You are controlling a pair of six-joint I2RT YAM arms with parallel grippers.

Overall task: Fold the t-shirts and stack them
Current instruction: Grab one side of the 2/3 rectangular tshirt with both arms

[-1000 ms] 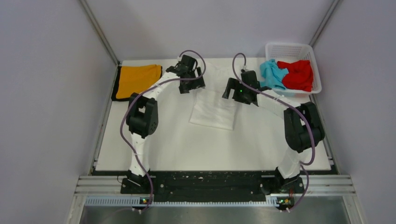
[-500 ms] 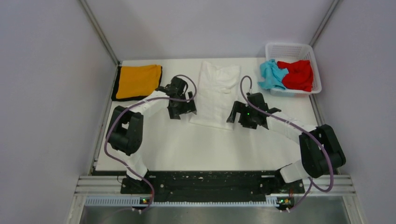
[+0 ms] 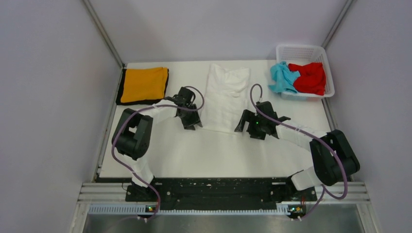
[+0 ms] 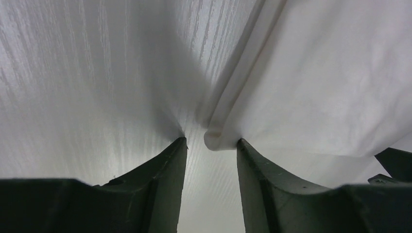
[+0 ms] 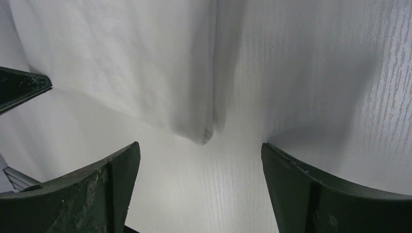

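Observation:
The white t-shirt (image 3: 224, 97) lies flat as a long folded strip in the middle of the table. My left gripper (image 3: 194, 124) is open at its near left corner. In the left wrist view the hem corner (image 4: 214, 141) sits between the fingertips, against the right finger, with my gripper (image 4: 210, 141) not closed on it. My right gripper (image 3: 244, 127) is wide open at the near right corner. The right wrist view shows that corner (image 5: 206, 135) just ahead of my gripper (image 5: 200, 145). The orange t-shirt (image 3: 143, 85) lies folded at the back left.
A white lattice basket (image 3: 301, 47) at the back right holds the light blue t-shirt (image 3: 283, 78), partly spilling over its rim, and the red t-shirt (image 3: 308, 77). Grey walls close in both sides. A black rail runs along the near edge.
Both grippers have moved from the shirt's middle to its near corners. The white shirt now lies stretched out flat, uncovered by the arms.

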